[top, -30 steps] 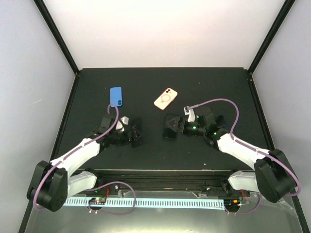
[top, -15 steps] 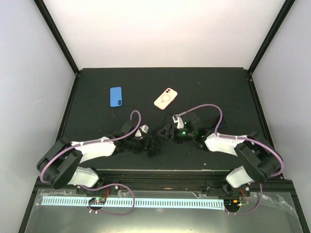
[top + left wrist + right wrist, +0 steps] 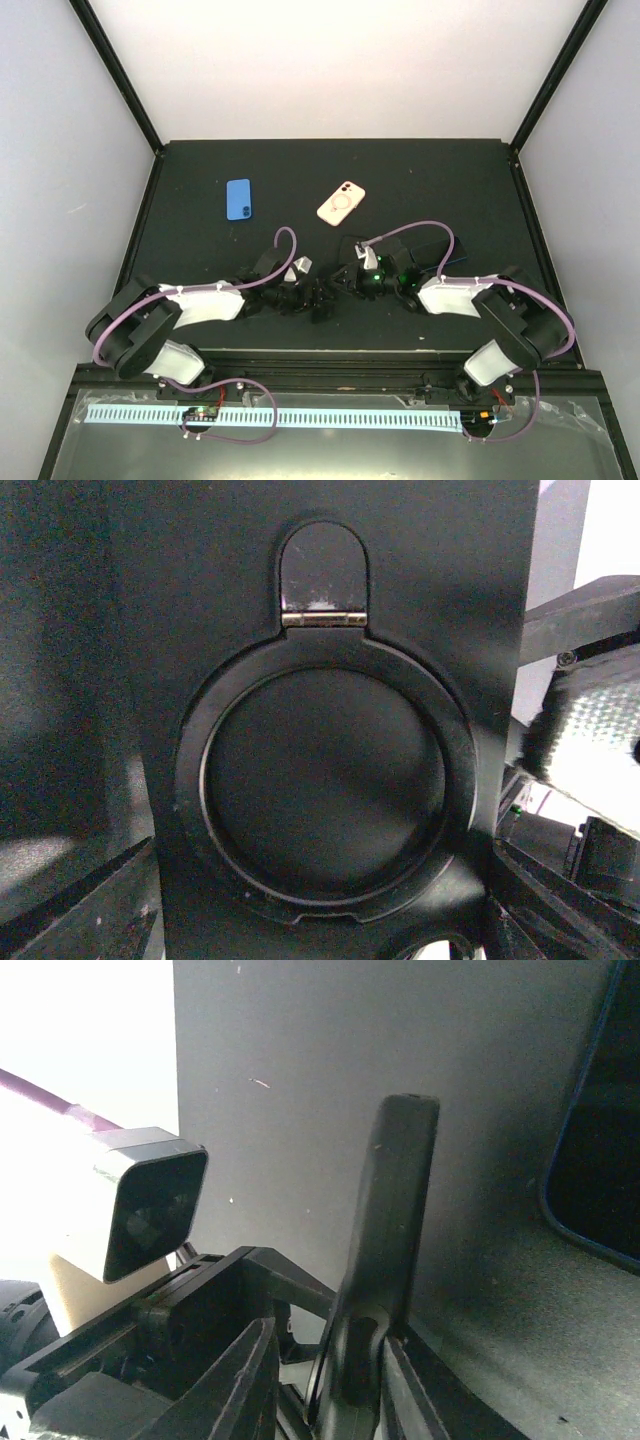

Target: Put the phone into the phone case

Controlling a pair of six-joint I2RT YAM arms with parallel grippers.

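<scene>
The pale pink phone case [image 3: 341, 203], white ring up, lies flat at the table's back centre with neither gripper near it. A dark-screened phone [image 3: 443, 250] with a blue rim [image 3: 605, 1140] lies flat beside my right arm. Near the front edge both grippers meet at an upright black cover with a ring stand [image 3: 325, 770]. My left gripper [image 3: 322, 298] [image 3: 320, 920] is shut across its width. My right gripper [image 3: 345, 280] [image 3: 330, 1370] straddles its thin edge [image 3: 385, 1220]; one finger touches it and a narrow gap shows at the other.
A blue phone-sized slab [image 3: 238, 199] lies at the back left. Black frame rails border the table [image 3: 200, 250] on the left, right and back. The left wrist camera housing [image 3: 150, 1210] sits close to my right gripper.
Both arms have pulled back toward the near edge and met at the middle. My right gripper's jaws have narrowed around the black cover's edge. The pink case and blue slab have not moved.
</scene>
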